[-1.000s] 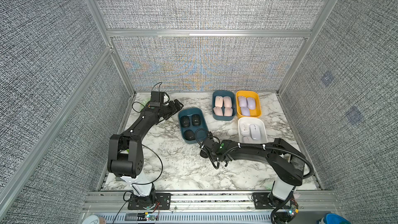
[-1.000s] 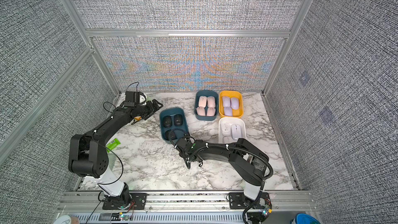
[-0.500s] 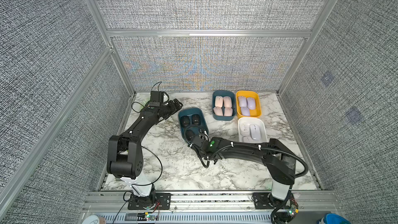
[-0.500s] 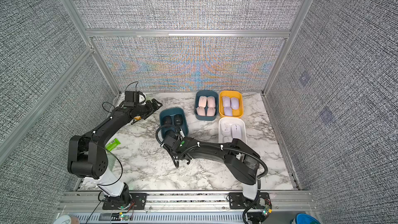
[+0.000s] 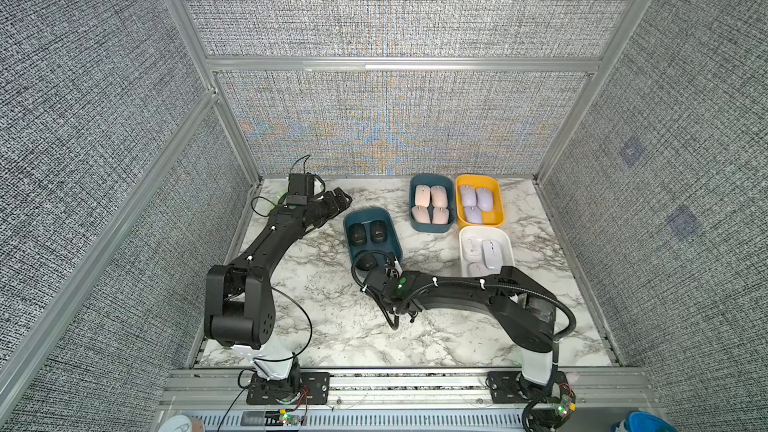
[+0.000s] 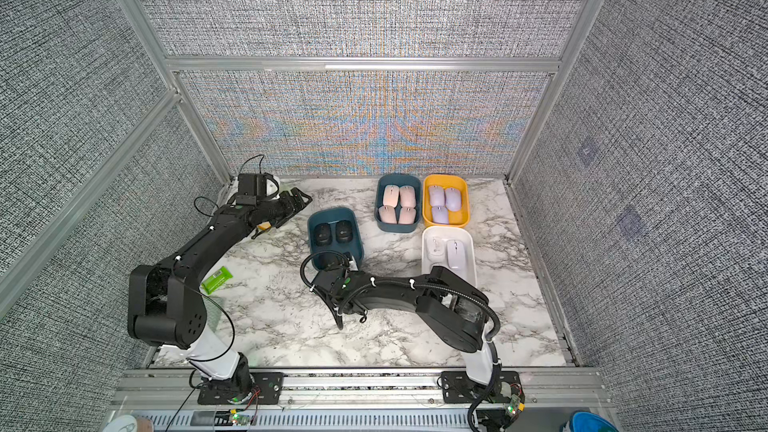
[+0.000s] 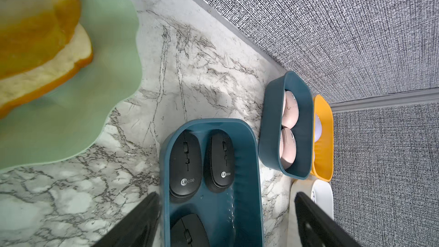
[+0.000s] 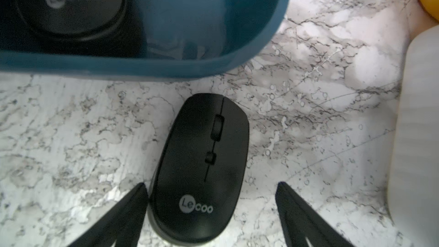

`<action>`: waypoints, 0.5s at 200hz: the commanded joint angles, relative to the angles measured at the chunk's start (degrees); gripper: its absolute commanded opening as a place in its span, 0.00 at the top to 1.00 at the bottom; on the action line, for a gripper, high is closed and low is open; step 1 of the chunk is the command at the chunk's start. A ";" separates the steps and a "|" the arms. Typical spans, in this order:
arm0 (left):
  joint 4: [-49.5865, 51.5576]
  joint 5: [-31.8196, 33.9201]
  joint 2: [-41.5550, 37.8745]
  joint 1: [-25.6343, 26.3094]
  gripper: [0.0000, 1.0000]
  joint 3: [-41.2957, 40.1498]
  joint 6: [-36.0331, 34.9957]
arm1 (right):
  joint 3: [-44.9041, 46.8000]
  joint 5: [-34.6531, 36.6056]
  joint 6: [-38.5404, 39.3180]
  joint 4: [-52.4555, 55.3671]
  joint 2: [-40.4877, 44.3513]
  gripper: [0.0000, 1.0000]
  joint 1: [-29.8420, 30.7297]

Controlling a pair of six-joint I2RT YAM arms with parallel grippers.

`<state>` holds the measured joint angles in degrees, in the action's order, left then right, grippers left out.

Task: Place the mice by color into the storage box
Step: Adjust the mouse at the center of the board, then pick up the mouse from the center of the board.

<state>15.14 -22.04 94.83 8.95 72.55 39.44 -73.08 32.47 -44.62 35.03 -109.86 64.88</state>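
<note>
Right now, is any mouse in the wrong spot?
Yes. One black mouse lies on the marble table, just outside the dark teal box holding the other black mice, with the right gripper open around it.

We've got both top views up high at 6 o'clock, looking down toward 12 over the whole marble table [image 5: 457,347]; left wrist cam sits low near 10, facing 3; right wrist cam's closest, mid-table, tilted toward 12; both wrist cams catch the dark teal box [image 7: 247,186].

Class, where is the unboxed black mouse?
Right wrist view: the black mouse lies on the marble between the right end effector's open fingers, outside the blue box.
</note>
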 commanded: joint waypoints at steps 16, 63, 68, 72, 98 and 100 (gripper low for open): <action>0.07 -0.19 0.37 -0.06 0.10 0.04 -0.15 | 5.26 0.04 0.37 1.00 5.09 0.14 -0.91; -0.14 -0.44 0.28 -0.02 0.10 -0.04 -0.24 | 7.33 -9.12 9.99 -4.59 6.82 0.16 -2.84; -0.18 -0.54 0.27 -0.06 0.10 -0.04 -0.26 | 7.33 -10.02 10.84 -5.12 6.59 0.16 -3.26; -0.11 -0.56 0.28 0.03 0.10 0.00 -0.29 | 7.25 -10.70 11.58 -5.49 6.30 0.17 -3.59; -0.25 -1.33 0.64 0.15 0.10 -0.04 -0.07 | 6.66 -13.83 14.94 -7.03 3.77 0.22 -5.58; -0.27 -1.42 0.69 0.11 0.10 -0.04 -0.07 | 6.57 -13.86 15.05 -6.98 3.60 0.22 -5.67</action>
<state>15.11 -22.55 95.07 8.97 72.53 39.46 -65.84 22.76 -34.02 29.98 -104.68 60.36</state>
